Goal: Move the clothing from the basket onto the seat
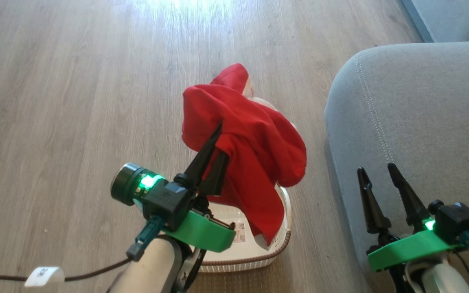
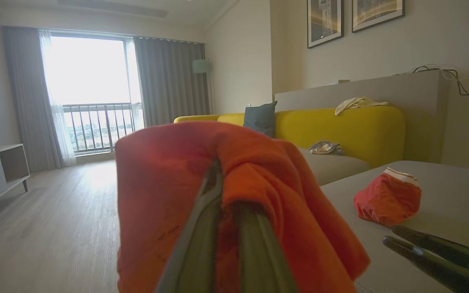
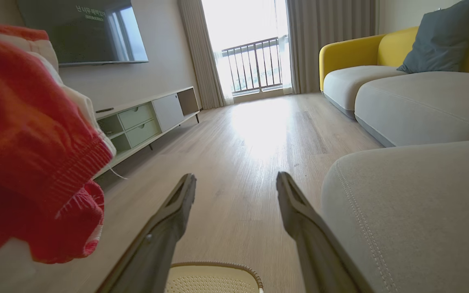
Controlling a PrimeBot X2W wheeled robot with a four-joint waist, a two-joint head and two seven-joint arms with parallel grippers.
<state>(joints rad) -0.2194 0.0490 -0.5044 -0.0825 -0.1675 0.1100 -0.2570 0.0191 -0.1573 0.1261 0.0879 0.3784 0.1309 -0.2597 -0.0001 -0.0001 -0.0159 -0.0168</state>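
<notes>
The left gripper (image 1: 223,140), closed on the red garment (image 1: 255,150) above the basket (image 1: 279,244), should carry it high to the grey seat (image 1: 413,122), hem clear of the rim; the right gripper (image 1: 375,167) is open.

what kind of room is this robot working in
Most likely a home living room: a yellow sofa, a low TV cabinet under a wall screen, and curtained balcony doors.

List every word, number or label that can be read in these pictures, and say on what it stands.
Nothing reads clearly.
White tag on the cable: dark characters, too blurred to read.
Paper label inside the basket: print too small to read.
Television screen: faint pale characters, unreadable.
</notes>
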